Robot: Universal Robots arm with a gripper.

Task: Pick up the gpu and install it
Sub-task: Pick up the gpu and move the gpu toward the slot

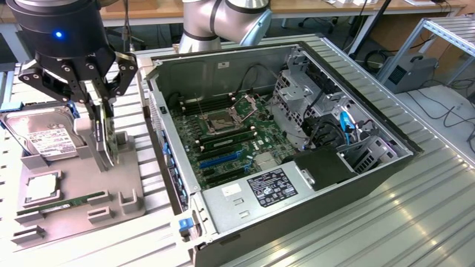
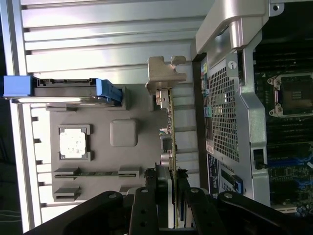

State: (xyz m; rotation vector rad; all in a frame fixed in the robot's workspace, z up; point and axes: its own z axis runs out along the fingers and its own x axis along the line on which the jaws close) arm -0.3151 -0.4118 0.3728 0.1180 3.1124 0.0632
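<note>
Grey tray [image 1: 82,192] below, fingers [image 2: 145,211] clamp gpu [image 1: 106,139]; drive label [image 1: 52,142] seemingly illegible

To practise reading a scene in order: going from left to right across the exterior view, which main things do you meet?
hard drive → gpu → CPU socket → blue cable
</note>
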